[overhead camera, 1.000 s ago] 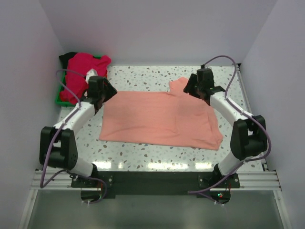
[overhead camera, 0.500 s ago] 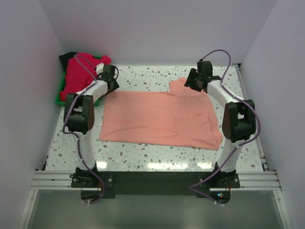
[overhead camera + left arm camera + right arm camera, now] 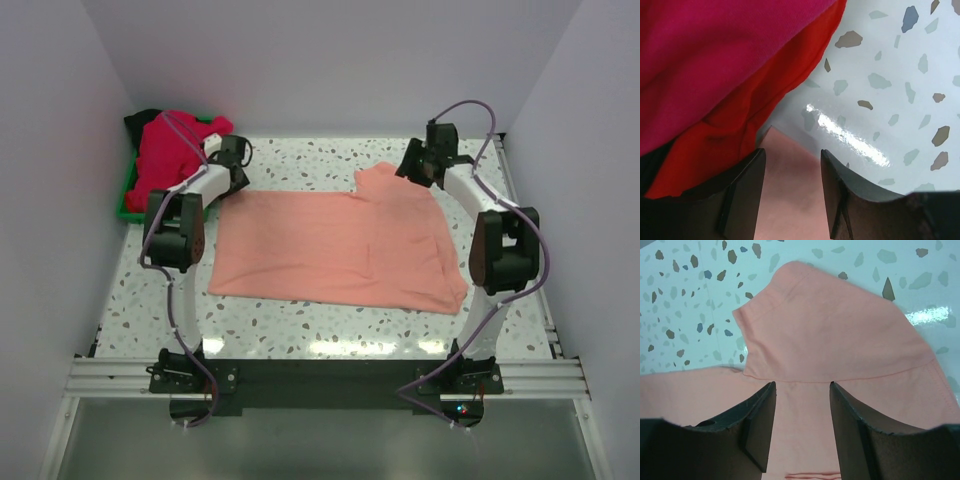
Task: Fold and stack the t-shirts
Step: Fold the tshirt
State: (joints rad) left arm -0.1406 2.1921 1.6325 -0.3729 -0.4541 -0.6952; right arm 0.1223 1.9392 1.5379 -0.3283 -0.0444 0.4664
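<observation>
A salmon-pink t-shirt (image 3: 335, 245) lies spread flat on the speckled table. My left gripper (image 3: 234, 182) is open over its far left corner; in the left wrist view the corner (image 3: 790, 200) shows between my open fingers, gripper (image 3: 792, 152). My right gripper (image 3: 418, 172) is open over the far right sleeve; in the right wrist view the sleeve (image 3: 830, 330) lies just beyond the gripper (image 3: 802, 385). A magenta-pink shirt (image 3: 165, 150), a red one (image 3: 740, 105) and a black one (image 3: 140, 120) are piled at the far left.
The pile sits in a green tray (image 3: 124, 203) against the left wall, close to my left gripper. White walls close in the back and both sides. Bare speckled table (image 3: 300, 320) runs in front of the shirt.
Both arms have stretched out toward the back. The left gripper moved to the shirt's far left corner and the right gripper to the far sleeve. The shirt has not moved.
</observation>
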